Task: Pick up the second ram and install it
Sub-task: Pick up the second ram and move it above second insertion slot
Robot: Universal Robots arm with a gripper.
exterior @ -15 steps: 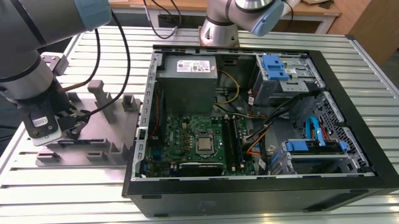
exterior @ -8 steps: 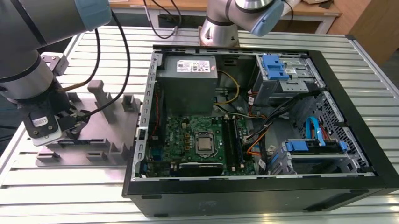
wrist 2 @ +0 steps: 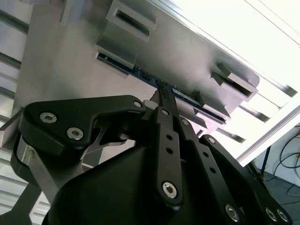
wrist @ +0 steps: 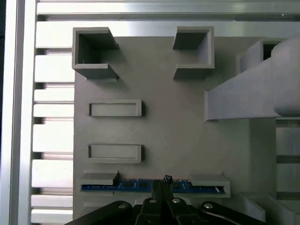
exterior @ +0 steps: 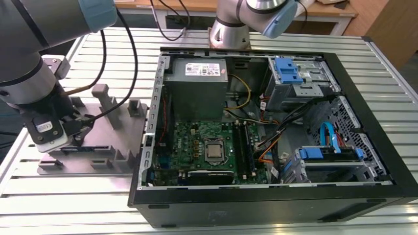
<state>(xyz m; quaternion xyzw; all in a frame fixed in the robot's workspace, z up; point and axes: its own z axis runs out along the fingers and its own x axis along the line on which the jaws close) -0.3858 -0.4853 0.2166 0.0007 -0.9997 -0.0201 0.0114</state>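
The gripper (wrist: 165, 183) is closed on the second ram (wrist: 131, 186); in the first wrist view the two black fingertips (wrist: 165, 179) meet across the stick's upper edge near its mid-length; in the second wrist view one slim finger (wrist 2: 162, 101) reaches down to the same blue-green edge. The second ram stands on its long edge in the grey fixture block (wrist: 164, 131); each end sits behind a raised grey bracket, one (wrist: 98, 178) at one end and one (wrist: 208, 179) at the other; the stick runs straight between them.

Beyond the stick the fixture block carries two shallow rectangular pockets (wrist: 115, 108), then two square open-sided posts (wrist: 91, 49) further off; a taller grey upright (wrist: 243, 98) rises at one side.

In the exterior view the arm's grey wrist (exterior: 29, 83) comes down at the exterior view's left; the gripper (exterior: 70, 136) is low over the fixture block (exterior: 104, 156); the block rests on a slatted aluminium table (exterior: 65, 205). An open computer case (exterior: 365, 196) lies just beside the block, on the exterior view's right; inside it lie a green motherboard (exterior: 189, 137), a grey power supply (exterior: 196, 83) and blue drive brackets (exterior: 287, 71).
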